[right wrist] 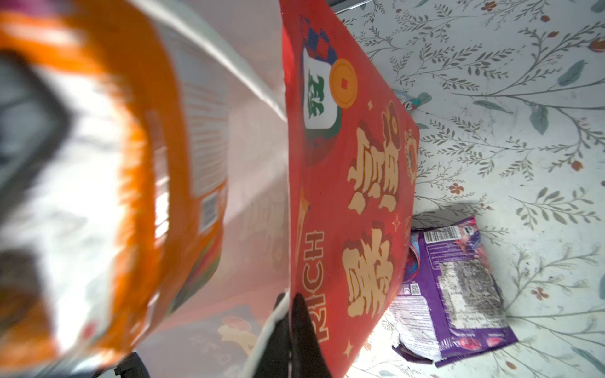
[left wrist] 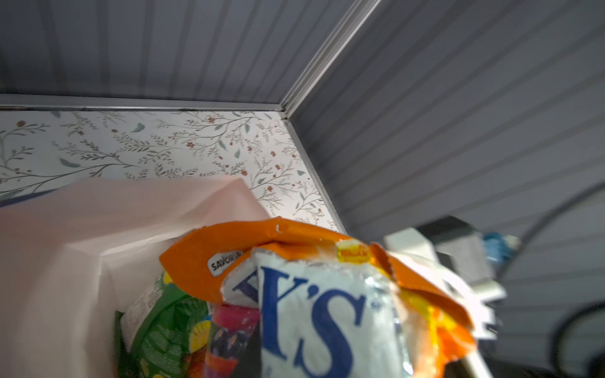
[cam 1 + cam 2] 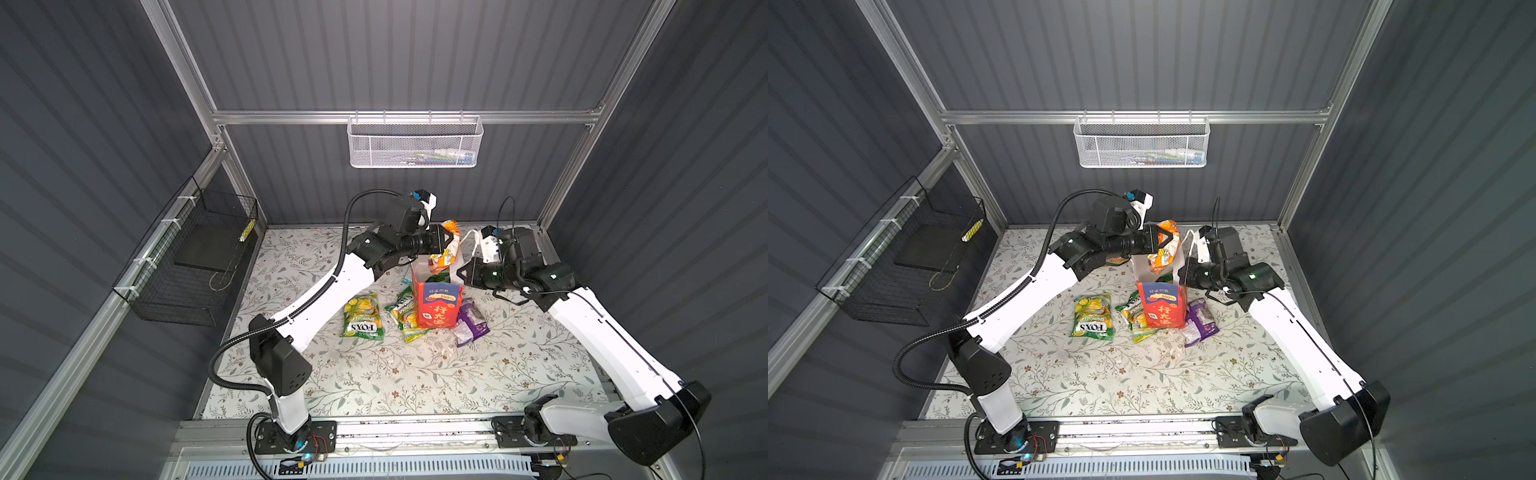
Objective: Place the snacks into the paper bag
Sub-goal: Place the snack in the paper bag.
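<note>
The red paper bag (image 3: 436,307) (image 3: 1160,309) stands upright mid-table with its white mouth open. My left gripper (image 3: 451,245) (image 3: 1165,241) is shut on an orange FOX'S snack packet (image 3: 446,249) (image 2: 327,311) that hangs over the mouth, its lower end inside. A green packet (image 2: 157,327) lies in the bag. My right gripper (image 3: 460,272) (image 1: 289,301) is shut on the bag's right rim. On the table lie two green-yellow packets (image 3: 362,316) (image 3: 405,313) left of the bag and a purple one (image 3: 469,322) (image 1: 458,294) to its right.
A white mesh basket (image 3: 415,143) hangs on the back wall above the bag. A black wire basket (image 3: 195,257) is fixed to the left wall. The back wall rail runs close behind both grippers. The floral table (image 3: 395,374) stretches toward the front.
</note>
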Robot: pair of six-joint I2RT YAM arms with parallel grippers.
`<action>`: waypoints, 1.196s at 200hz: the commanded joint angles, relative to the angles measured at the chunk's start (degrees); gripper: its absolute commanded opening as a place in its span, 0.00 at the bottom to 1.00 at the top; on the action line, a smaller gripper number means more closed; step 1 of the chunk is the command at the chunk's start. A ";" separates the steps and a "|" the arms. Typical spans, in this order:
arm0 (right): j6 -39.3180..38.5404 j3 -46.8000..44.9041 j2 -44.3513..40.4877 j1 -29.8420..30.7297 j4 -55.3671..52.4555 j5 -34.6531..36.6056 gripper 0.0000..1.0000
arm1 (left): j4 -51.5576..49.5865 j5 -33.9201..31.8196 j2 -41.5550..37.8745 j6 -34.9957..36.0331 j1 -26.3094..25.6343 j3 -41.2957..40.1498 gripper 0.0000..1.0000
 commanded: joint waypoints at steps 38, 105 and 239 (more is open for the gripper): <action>0.46 -2.02 -1.62 0.09 -1.94 2.28 0.00 | -0.65 -4.36 1.05 0.69 -0.01 -2.06 0.34; 0.95 -5.55 -3.82 -0.17 1.90 4.40 0.00 | -2.56 -2.36 0.27 1.39 -0.20 -3.55 0.50; 1.69 -3.77 -4.95 -0.47 -1.79 6.71 0.00 | 4.44 12.56 -10.50 6.17 -0.34 -1.82 1.00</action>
